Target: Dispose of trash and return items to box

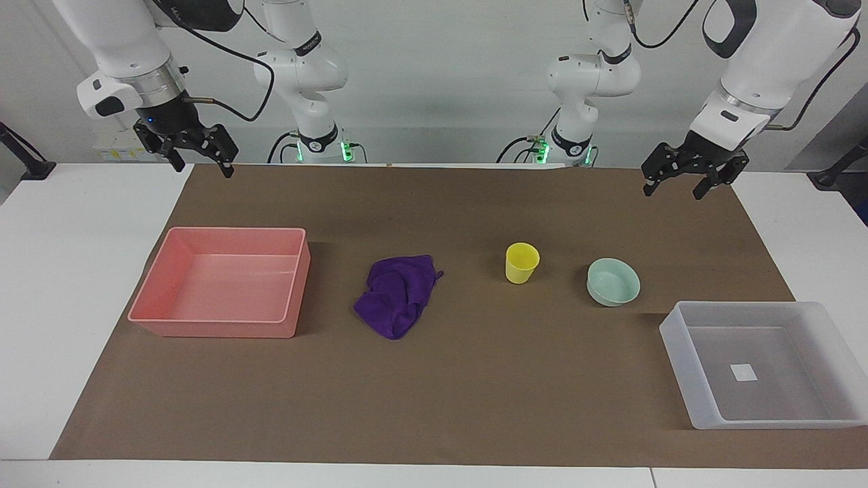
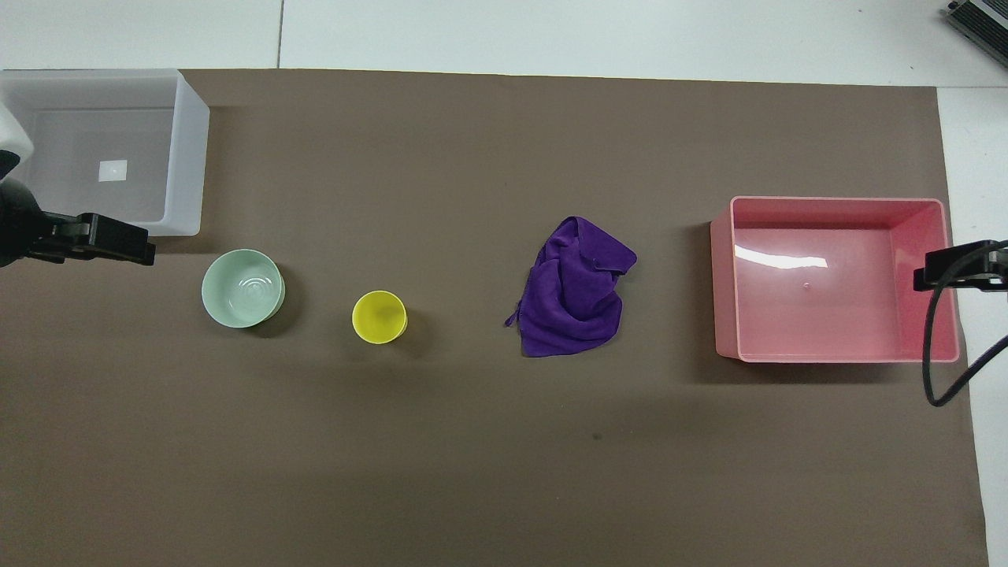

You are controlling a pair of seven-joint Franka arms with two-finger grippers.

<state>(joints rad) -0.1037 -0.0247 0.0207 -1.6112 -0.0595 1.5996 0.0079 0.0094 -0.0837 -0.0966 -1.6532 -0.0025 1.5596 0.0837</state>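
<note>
cloth (image 1: 397,295): mid-mat, 3 o'clock of pink tray (image 1: 169,274), facing view.
cup (image 1: 521,262), bowl (image 1: 613,281): outside box (image 1: 678,339).
left gripper (image 1: 685,181), right gripper (image 1: 200,157): raised, spread, nothing held.
risk: trays could be confused; cup tipped by off-centre pinch.

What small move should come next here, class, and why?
Probably the left gripper should swing out over the mint-green bowl. Both grippers hang open and hold nothing near the robots' edge of the mat, the right gripper too, and the bowl sits closest to the translucent box, which holds nothing.
</note>
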